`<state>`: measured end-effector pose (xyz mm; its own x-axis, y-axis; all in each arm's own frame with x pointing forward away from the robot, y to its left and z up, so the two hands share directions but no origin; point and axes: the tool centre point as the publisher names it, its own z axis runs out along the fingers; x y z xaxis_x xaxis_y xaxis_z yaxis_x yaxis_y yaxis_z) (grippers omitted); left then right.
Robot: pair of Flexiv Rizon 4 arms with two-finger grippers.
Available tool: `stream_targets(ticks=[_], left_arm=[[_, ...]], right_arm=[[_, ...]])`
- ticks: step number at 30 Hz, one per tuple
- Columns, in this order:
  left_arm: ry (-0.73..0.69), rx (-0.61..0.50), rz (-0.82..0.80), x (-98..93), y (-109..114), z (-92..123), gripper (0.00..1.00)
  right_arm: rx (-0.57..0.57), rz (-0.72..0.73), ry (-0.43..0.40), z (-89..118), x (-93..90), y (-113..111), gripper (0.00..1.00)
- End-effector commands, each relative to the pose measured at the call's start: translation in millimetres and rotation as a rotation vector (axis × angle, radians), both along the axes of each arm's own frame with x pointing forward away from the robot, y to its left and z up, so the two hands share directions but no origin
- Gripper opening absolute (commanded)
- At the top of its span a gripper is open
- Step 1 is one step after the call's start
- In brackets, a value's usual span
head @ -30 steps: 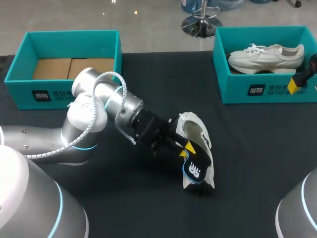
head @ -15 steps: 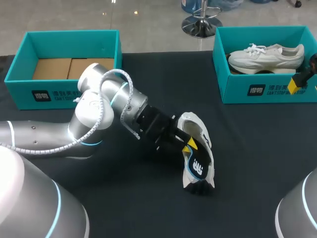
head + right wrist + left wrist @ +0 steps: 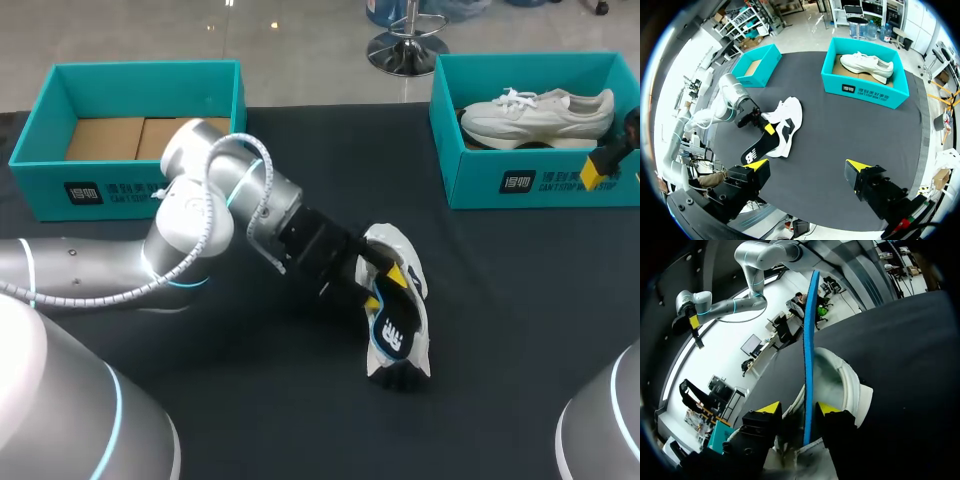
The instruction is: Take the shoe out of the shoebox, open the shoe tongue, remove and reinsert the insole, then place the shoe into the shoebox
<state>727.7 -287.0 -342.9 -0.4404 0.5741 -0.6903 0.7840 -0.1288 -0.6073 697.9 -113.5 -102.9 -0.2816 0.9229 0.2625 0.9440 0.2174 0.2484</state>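
A white shoe [image 3: 398,250] lies on the black table's middle, toe toward the far side. A blue-edged black insole [image 3: 393,340] with a white logo sticks out of its heel end. My left gripper [image 3: 385,285] is at the shoe's mouth. In the left wrist view the insole [image 3: 809,350] stands edge-on between the left gripper's [image 3: 797,409] fingers, close against one finger with a gap to the other, so it is open. The shoe [image 3: 842,377] lies just ahead of them. My right gripper [image 3: 807,167] hangs wide open high over the table, holding nothing.
An empty teal shoebox [image 3: 50,185] with a cardboard floor stands at the back left. At the back right a second teal shoebox [image 3: 480,185] holds another white shoe [image 3: 540,115]. One yellow fingertip of the right gripper [image 3: 597,170] shows at that box's right end.
The left gripper's fingers have parted and let go of the insole. The left arm has swung slightly, and the shoe and insole have shifted a little toward the far side.
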Motion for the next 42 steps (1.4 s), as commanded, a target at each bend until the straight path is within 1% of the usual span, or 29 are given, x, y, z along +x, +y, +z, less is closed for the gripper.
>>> stream_targets(ticks=[1,7,10,13,16,18,19,21,26,32,36,42], left_arm=[[-0.007,0.003,-0.001,-1.5,4,3,0.54],[-0.004,0.000,-0.006,-7.8,6,7,0.51],[-0.003,-0.002,-0.010,-10.7,7,10,0.47],[0.000,-0.004,-0.010,-12.9,8,12,0.47],[0.000,-0.004,-0.010,-15.4,8,15,0.45],[0.000,-0.005,-0.009,-16.8,7,17,0.35],[0.001,-0.006,-0.008,-17.5,7,17,0.27],[-0.001,-0.006,-0.010,-18.9,6,18,0.00],[-0.005,0.007,-0.022,-22.3,5,14,0.00],[-0.002,0.018,-0.018,-20.8,8,7,0.00],[-0.012,0.025,-0.014,-16.6,10,4,0.00],[-0.051,0.042,-0.007,-5.0,9,-9,0.00]], right_arm=[[-0.001,0.001,0.005,0,2.5,0,1.00],[-0.001,0.001,0.005,0,2.5,0,1.00],[-0.001,0.001,0.005,0,2.5,0,1.00],[-0.001,0.001,0.005,0,2.5,0,1.00],[-0.001,0.001,0.005,0,2.5,0,1.00],[-0.001,0.001,0.005,0,2.5,0,1.00],[-0.001,0.001,0.005,0,2.5,0,1.00],[-0.001,0.001,0.005,0,2.5,0,1.00],[-0.001,0.001,0.005,0,2.5,0,1.00],[-0.001,0.001,0.005,0,2.5,0,1.00],[-0.001,0.001,0.005,0,2.5,0,1.00],[-0.001,0.001,0.005,0,2.5,0,1.00]])
